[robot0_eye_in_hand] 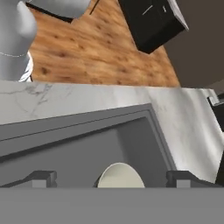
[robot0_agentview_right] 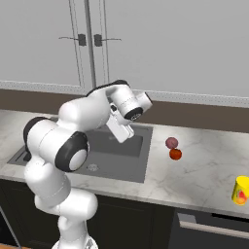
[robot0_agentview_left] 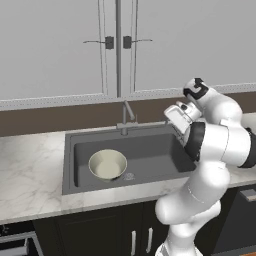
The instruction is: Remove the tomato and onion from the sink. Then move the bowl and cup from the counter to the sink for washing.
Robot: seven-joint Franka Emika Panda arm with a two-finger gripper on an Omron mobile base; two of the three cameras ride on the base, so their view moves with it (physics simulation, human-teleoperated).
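Note:
The cream-white bowl (robot0_agentview_left: pixel 107 164) stands upright inside the dark grey sink (robot0_agentview_left: pixel 155 155), in its left half beside the drain. My gripper (robot0_eye_in_hand: pixel 111 179) hangs open above the sink's right part, with nothing between its fingertips (robot0_eye_in_hand: pixel 41 177); the bowl (robot0_eye_in_hand: pixel 120 176) shows below it. To the right of the sink (robot0_agentview_right: pixel 121 146), on the marble counter (robot0_agentview_right: pixel 204 160), the pale pink onion (robot0_agentview_right: pixel 171 142) and the orange-red tomato (robot0_agentview_right: pixel 175 154) lie close together. Farther right, the yellow cup (robot0_agentview_right: pixel 240 189) stands near the counter's front edge.
A grey faucet (robot0_agentview_left: pixel 125 119) rises at the sink's back rim, just left of my arm. White wall cabinets (robot0_agentview_left: pixel 120 45) hang above. A dark appliance front (robot0_agentview_right: pixel 209 228) sits under the counter below the cup.

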